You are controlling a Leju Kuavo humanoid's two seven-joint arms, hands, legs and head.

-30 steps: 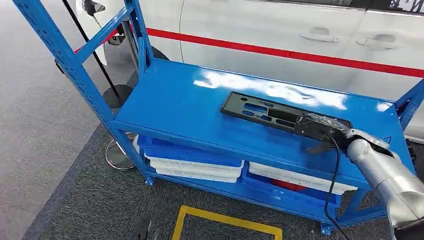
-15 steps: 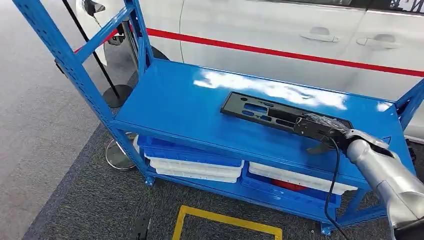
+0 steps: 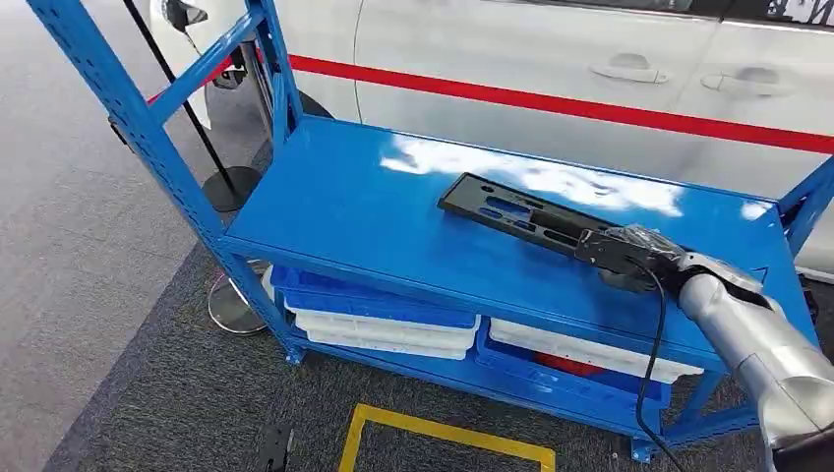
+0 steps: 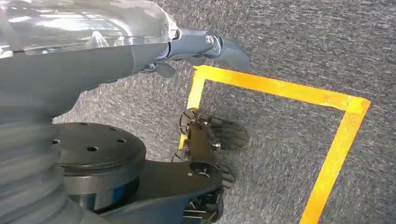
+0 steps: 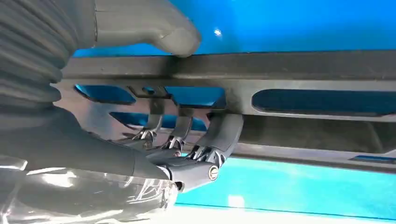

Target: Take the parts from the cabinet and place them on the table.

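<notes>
One blue shelving rack (image 3: pixel 344 206) stands on grey carpet, its left upright (image 3: pixel 128 128) slanting up out of view. Behind that upright is one black stand pole (image 3: pixel 172 88) on a round base (image 3: pixel 231 187); a second round base (image 3: pixel 231 307) sits by the rack's foot. One yellow tape square (image 3: pixel 443 438) is marked on the carpet in front — the left wrist view shows it too, past the left hand (image 4: pixel 205 46), which hangs over the floor with fingers (image 4: pixel 233 52) loosely extended and nothing in them.

Lower shelf: at least two stacks of blue and white trays (image 3: pixel 379 315), count not clear.

Top shelf: one black plastic part (image 3: pixel 521 218), long and flat with several rectangular cut-outs, its left end tilted up off the shelf surface. The right hand (image 3: pixel 629 261) grips the right end — in the right wrist view the thumb (image 5: pixel 173 35) presses one long edge and the fingers (image 5: pixel 224 135) hook through and under the panel, closed tight on it.

Behind the rack is one white car (image 3: pixel 590 69) with a red stripe and two door handles (image 3: pixel 629 71). No readable writing.
</notes>
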